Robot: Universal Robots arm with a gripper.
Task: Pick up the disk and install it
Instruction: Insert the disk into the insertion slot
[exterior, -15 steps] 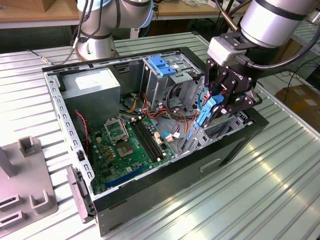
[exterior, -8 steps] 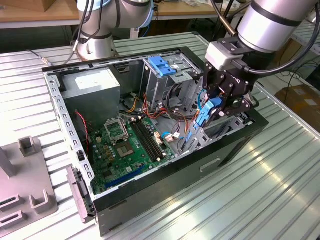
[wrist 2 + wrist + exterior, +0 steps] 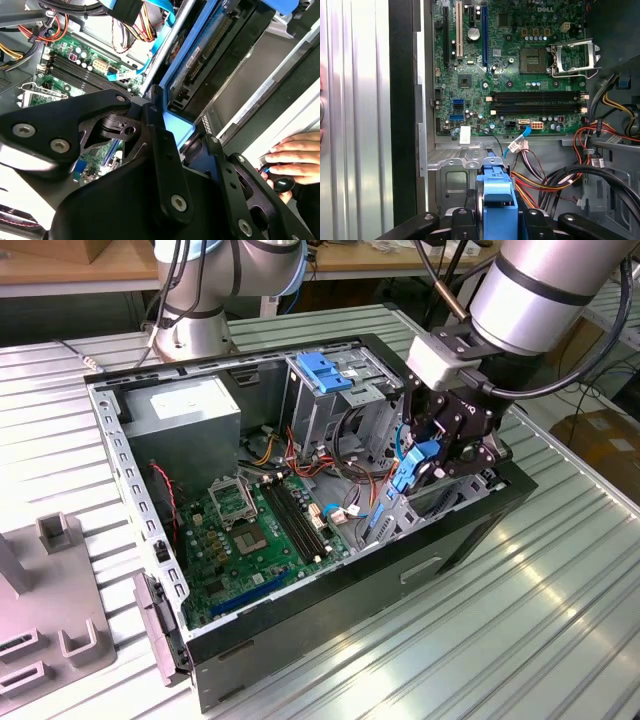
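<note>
The flat rectangular metal disk in its blue plastic frame (image 3: 413, 468) hangs edge-on at the open black computer case's (image 3: 300, 620) drive bay, clamped between the black gripper's (image 3: 428, 462) fingers; probably dense, rigid and shock-sensitive, best gripped by the frame edges

The arm (image 3: 545, 280) is a thick silver-grey tube ringed by a black band. A pale blue joint cap (image 3: 285, 270) sits above its rounded silver base (image 3: 195, 325), at eleven o'clock in the exterior view. A pale grey box (image 3: 435, 358) caps the wrist, with thin black cables (image 3: 446, 285) at its twelve o'clock. The gripper (image 3: 425, 462) is matte black, built of angular linked plates pinned with bright silver screws (image 3: 60, 145).
</note>
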